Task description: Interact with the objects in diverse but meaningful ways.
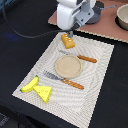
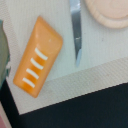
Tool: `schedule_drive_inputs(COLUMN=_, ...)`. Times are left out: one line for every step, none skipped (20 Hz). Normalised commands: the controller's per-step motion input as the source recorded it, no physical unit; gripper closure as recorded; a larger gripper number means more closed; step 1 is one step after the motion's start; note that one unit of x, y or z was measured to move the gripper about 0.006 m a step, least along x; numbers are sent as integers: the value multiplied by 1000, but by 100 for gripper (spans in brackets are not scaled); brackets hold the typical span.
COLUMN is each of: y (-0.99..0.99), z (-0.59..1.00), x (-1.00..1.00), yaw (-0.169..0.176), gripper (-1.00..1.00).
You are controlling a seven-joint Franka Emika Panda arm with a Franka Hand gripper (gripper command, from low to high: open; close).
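Right now the arm hangs low over the far end of the placemat, with the gripper sitting just above the golden-brown bread loaf. From where I stand, the fingers are mostly swallowed by the white wrist housing, and the wrist view shows no fingertips at all, so I cannot tell whether the jaws stand apart or together. Nothing appears to be held.

What matters for the next move is how the loaf lies. It rests flat on the mat near its far edge, almost directly under the tool, so any descent looks short and nearly straight down. In the wrist view the loaf runs on a diagonal, its white score marks crossing it, so a clean pinch would need the jaws set across that long axis, over the narrow width.

A toy knife lies close beside the loaf, its blade roughly parallel to one long side of it but apart from it. Beyond that sits the round plate, with a fork on its near side. The yellow cheese wedge and yellow banana lie well away at the mat's near corner, touching each other.
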Motion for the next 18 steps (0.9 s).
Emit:
schedule_drive_inputs(y=-877, z=0, x=309, yaw=0, gripper=-100)
schedule_drive_inputs(y=-897, z=0, x=277, yaw=0, gripper=-100)
schedule_drive_inputs(y=-886, z=0, x=280, yaw=0, gripper=-100)
schedule_drive_inputs(y=-906, z=0, x=251, yaw=0, gripper=-100)
schedule_drive_inputs(y=-926, z=0, x=226, yaw=0, gripper=-100)
schedule_drive_inputs(y=-923, z=0, x=240, yaw=0, gripper=-100)
schedule_drive_inputs(y=-929, z=0, x=229, yaw=0, gripper=-100)
schedule_drive_inputs(y=-929, z=0, x=214, yaw=0, gripper=-100)
schedule_drive_inputs(y=-917, z=0, x=231, yaw=0, gripper=-100)
schedule_drive_inputs(y=-911, z=0, x=229, yaw=0, gripper=-100)
schedule_drive_inputs(y=-903, z=0, x=231, yaw=0, gripper=-100)
schedule_drive_inputs(y=-866, z=0, x=231, yaw=0, gripper=-100)
schedule_drive_inputs(y=-834, z=0, x=214, yaw=0, gripper=-100)
schedule_drive_inputs(y=-814, z=0, x=191, yaw=0, gripper=-100)
schedule_drive_inputs(y=-817, z=0, x=183, yaw=0, gripper=-100)
schedule_drive_inputs(y=-817, z=0, x=149, yaw=0, gripper=-100)
schedule_drive_inputs(y=-751, z=0, x=171, yaw=0, gripper=-100)
schedule_drive_inputs(y=-680, z=0, x=166, yaw=4, gripper=-100)
